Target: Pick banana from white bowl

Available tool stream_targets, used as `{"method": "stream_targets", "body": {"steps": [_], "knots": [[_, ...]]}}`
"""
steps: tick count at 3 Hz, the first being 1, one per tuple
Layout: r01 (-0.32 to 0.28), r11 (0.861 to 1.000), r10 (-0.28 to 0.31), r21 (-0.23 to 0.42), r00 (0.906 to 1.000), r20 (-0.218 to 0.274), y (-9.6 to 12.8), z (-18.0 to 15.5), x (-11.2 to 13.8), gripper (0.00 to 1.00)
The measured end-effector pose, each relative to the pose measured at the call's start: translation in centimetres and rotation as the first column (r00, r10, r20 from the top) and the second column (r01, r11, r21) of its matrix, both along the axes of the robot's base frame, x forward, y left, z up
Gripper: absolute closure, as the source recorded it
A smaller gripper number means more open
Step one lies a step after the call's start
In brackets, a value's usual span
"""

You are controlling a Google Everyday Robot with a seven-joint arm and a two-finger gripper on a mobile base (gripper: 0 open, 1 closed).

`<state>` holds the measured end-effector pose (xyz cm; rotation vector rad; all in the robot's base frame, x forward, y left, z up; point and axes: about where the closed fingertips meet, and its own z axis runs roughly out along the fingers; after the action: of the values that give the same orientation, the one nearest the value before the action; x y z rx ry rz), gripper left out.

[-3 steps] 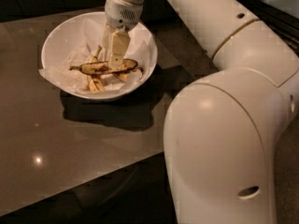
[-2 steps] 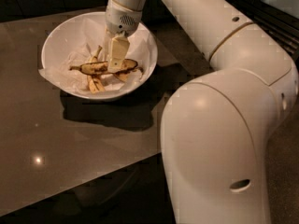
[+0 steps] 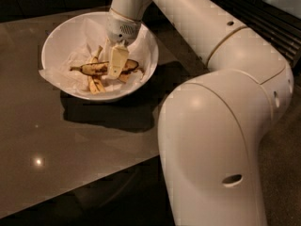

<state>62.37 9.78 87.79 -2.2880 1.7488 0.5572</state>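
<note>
The white bowl (image 3: 55, 37) stands on the dark table at the upper left, lined with crumpled white paper (image 3: 70, 62). The brown-blotched banana (image 3: 94, 68) lies across the bowl's middle, its stem pointing left. Paler yellow banana pieces (image 3: 96, 84) lie under and beside it. My gripper (image 3: 116, 68) reaches down at a slant into the bowl and sits over the middle of the banana, covering part of it. The banana rests on the paper.
The brown table (image 3: 70, 140) extends forward and left of the bowl; its front edge runs diagonally at the bottom. My arm's large white body (image 3: 216, 145) fills the right foreground. A dark slatted surface (image 3: 268, 22) lies at the upper right.
My gripper has come down a little further into the bowl onto the banana. The banana and bowl have not moved.
</note>
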Motion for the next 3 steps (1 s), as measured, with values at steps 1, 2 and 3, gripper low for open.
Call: {"method": "stream_targets", "body": {"steps": [1,2,3], "knots": [[-0.008,1.000,0.008,-0.022,0.9999,-0.010,0.12,-1.12,-0.08,0.70],[-0.008,1.000,0.007,-0.022,0.9999,-0.010,0.13,-1.12,-0.08,0.93],[0.007,1.000,-0.007,-0.001,0.9998,0.020,0.87,-1.07,0.56,1.00]]}}
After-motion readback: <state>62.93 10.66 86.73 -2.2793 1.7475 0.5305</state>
